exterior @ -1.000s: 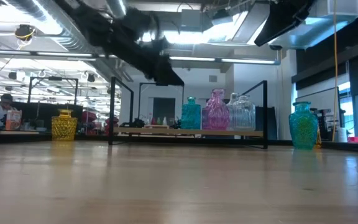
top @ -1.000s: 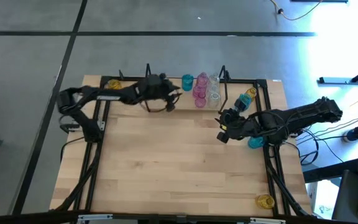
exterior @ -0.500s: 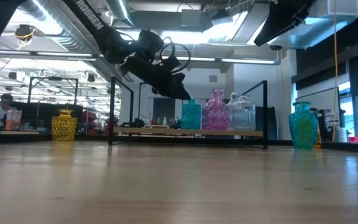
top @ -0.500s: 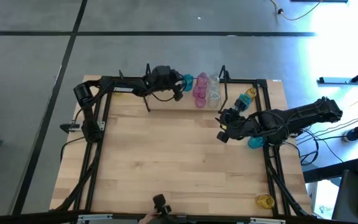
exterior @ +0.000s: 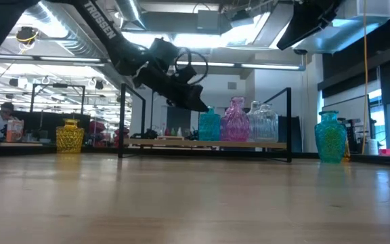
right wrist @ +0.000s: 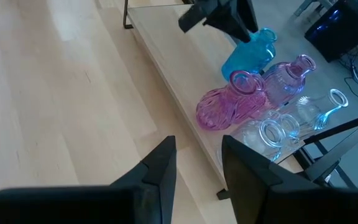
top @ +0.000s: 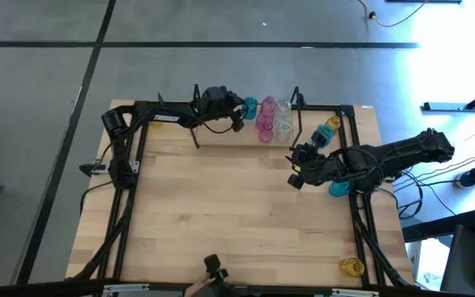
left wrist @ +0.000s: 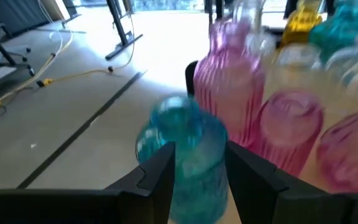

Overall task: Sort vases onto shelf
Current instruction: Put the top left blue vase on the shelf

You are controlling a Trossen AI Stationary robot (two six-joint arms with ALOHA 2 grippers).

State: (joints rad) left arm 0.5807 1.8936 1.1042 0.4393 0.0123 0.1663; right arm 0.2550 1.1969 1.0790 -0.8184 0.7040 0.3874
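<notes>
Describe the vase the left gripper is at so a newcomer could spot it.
Find the low light-wood shelf with black wire ends at the table's far edge. In its cluster, the small translucent teal bottle-shaped vase stands nearest the left gripper; its neighbours are pink and clear.

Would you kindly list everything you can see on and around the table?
table: 1, light wood
shelf: 1, light wood, far edge
teal vase: 1, on shelf
other teal vases: 2, table, by right arm
pink vases: 3, on shelf
clear vases: 3, on shelf
yellow vases: 3, table: near-right corner, far right, far left
person: 1, room behind
left gripper: open, at shelf's teal vase
right gripper: open, above table's right
</notes>
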